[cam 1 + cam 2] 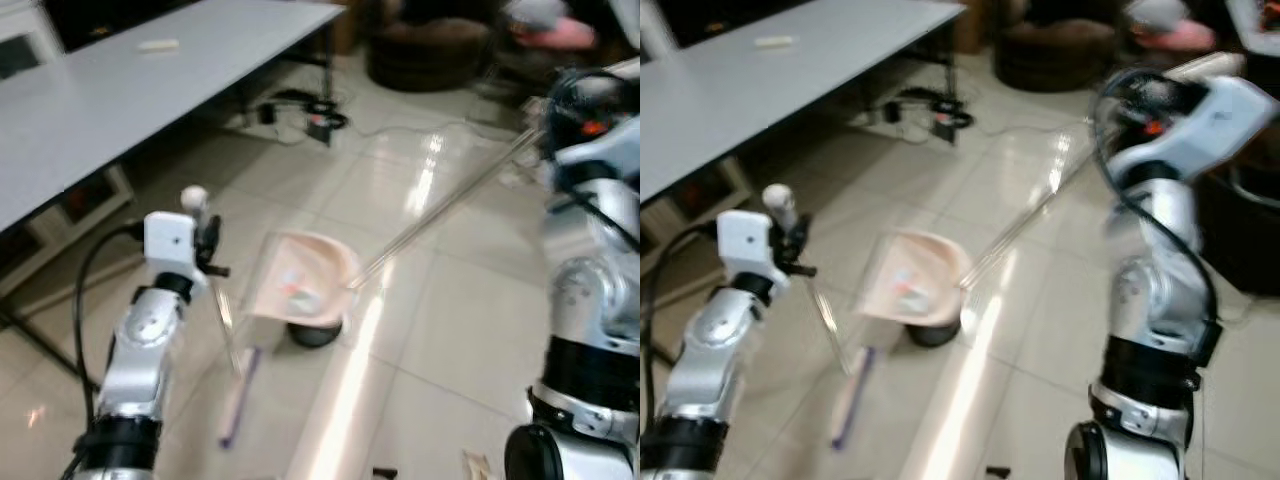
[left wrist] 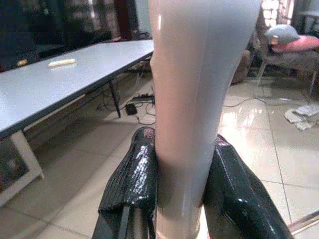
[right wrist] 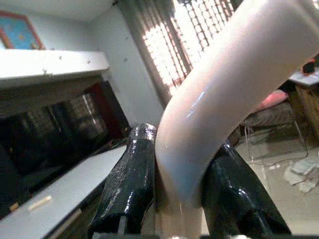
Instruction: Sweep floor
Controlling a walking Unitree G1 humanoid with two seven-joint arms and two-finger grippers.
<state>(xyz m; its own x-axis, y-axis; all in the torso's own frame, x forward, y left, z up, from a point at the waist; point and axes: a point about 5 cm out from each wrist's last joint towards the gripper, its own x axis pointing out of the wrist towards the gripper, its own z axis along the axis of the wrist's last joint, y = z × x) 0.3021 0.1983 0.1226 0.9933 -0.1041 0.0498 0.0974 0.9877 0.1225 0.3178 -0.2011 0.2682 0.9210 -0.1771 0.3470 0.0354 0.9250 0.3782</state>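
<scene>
My left gripper is shut on a pale broom handle. In the left eye view that gripper is at the left, and the thin broom stick slants down from it to purple bristles on the tiles. My right gripper is shut on a curved cream handle. From the raised right arm a long pale rod runs down to a pink dustpan held off the floor ahead. Small bits lie inside the pan, and a dark round thing sits below its near edge.
A long grey table stands at the left with a small white item on it. Cables and a power strip lie on the tiles beyond it. A dark seat and pink cushion stand at the back. Paper scraps lie near the chair at the back right.
</scene>
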